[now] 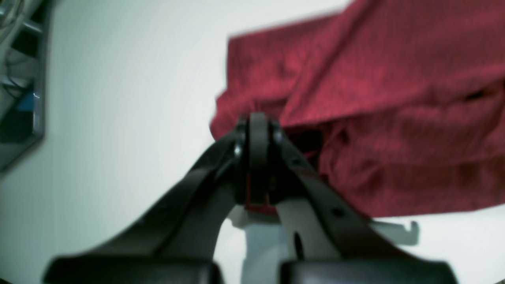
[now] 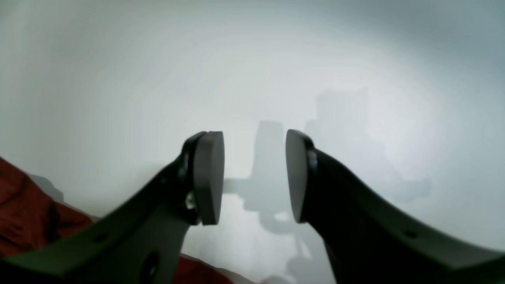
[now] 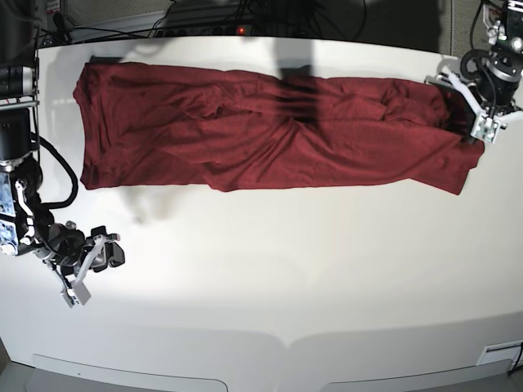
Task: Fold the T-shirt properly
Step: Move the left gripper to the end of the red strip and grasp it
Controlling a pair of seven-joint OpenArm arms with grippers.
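The dark red T-shirt (image 3: 261, 131) lies folded into a long, wrinkled band across the far half of the white table. It also shows in the left wrist view (image 1: 394, 118) and in the lower left corner of the right wrist view (image 2: 23, 213). My left gripper (image 3: 476, 122) is at the shirt's right end. In its wrist view the left gripper (image 1: 257, 122) is shut, with a strip of red fabric pinched between its fingers. My right gripper (image 3: 75, 292) is over bare table, below the shirt's left end and apart from it. In its wrist view the right gripper (image 2: 255, 173) is open and empty.
The white table (image 3: 286, 269) stretches bare in front of the shirt. Cables and a power strip (image 3: 237, 28) run along the back edge. The table's side edge with dark equipment (image 1: 23, 98) beyond it shows in the left wrist view.
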